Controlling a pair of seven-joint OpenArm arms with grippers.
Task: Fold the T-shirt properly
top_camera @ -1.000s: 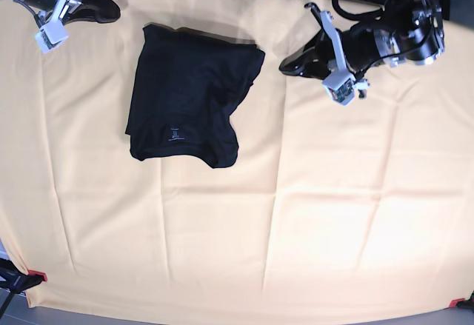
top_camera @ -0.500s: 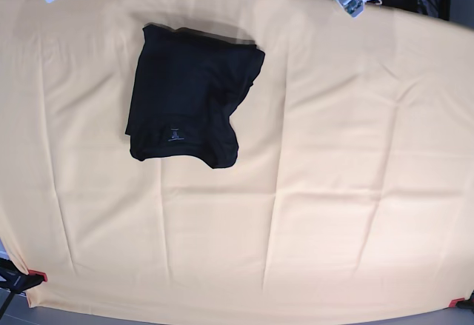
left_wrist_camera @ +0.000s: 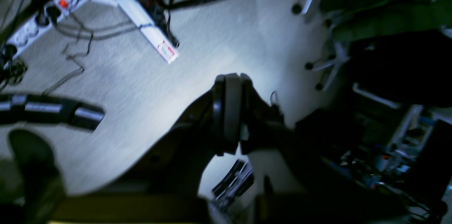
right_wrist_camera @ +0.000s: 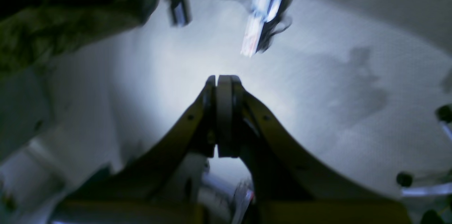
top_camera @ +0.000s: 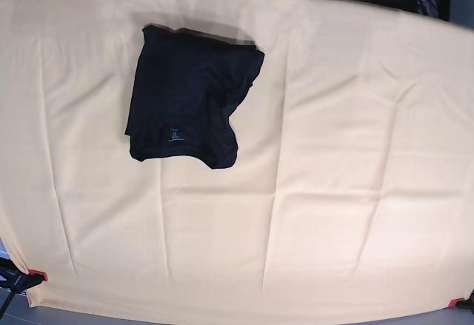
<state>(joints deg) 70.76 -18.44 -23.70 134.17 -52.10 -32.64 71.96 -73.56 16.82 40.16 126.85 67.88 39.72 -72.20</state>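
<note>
Black soft-fabric short-sleeved T-shirt [top_camera: 189, 104] is lying folded, ragged-edged, on the pale yellow-orange cloth [top_camera: 333, 192] covering the tabletop, while left end effector [left_wrist_camera: 229, 79] and right end effector [right_wrist_camera: 223, 80] are hanging clenched, empty, off-table; squaring edges would be finishing it.

Table is covered by a creased pale yellow-orange cloth [top_camera: 333, 192]. Folded black T-shirt [top_camera: 189, 106] is laid on the cloth, toward the far left part.
</note>
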